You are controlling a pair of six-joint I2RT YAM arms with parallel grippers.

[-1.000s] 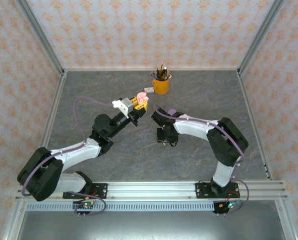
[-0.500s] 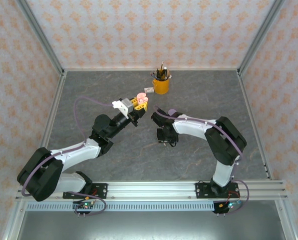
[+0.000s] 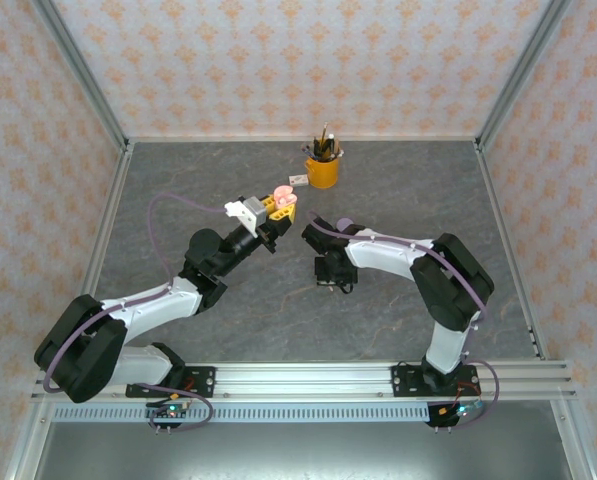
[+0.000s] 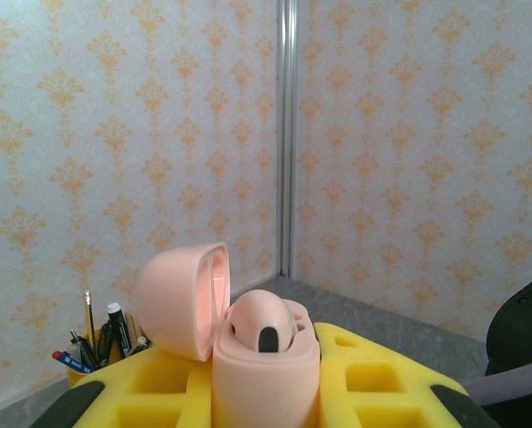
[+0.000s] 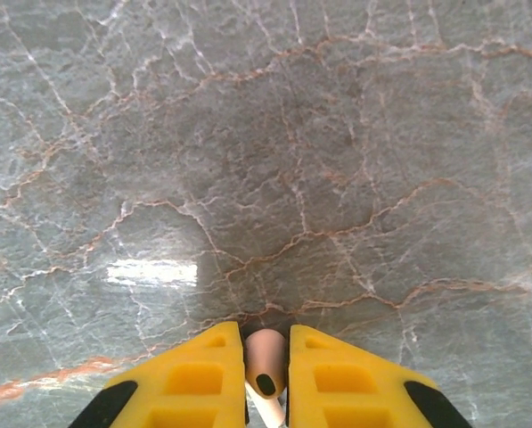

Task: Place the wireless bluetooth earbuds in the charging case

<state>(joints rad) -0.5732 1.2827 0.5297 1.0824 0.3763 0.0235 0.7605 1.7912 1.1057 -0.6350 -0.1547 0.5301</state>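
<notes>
At the left of the desk, three entries, then handling and gaps.

1. Left tool: raised and closed tight on the pink charging case. The lid is swung open to the left, and a seated earbud is already in the case.
2. Orange pen cup: behind the arms, well apart from both tools.
3. Right tool: pointing down at the desk, part open around the still ungripped earbud, which is pale pink.

Handling, as I judge it: I would grip the bud, lift straight up, carry the bud over the case's free socket and lower it stem first. I would release only once it seats, with the left arm holding the case level.

Not made out:
- The free socket is behind the seated earbud.
- The ungripped earbud's stem is cut off at the frame edge.
- A lilac thing beside the right arm is too small to name.
</notes>
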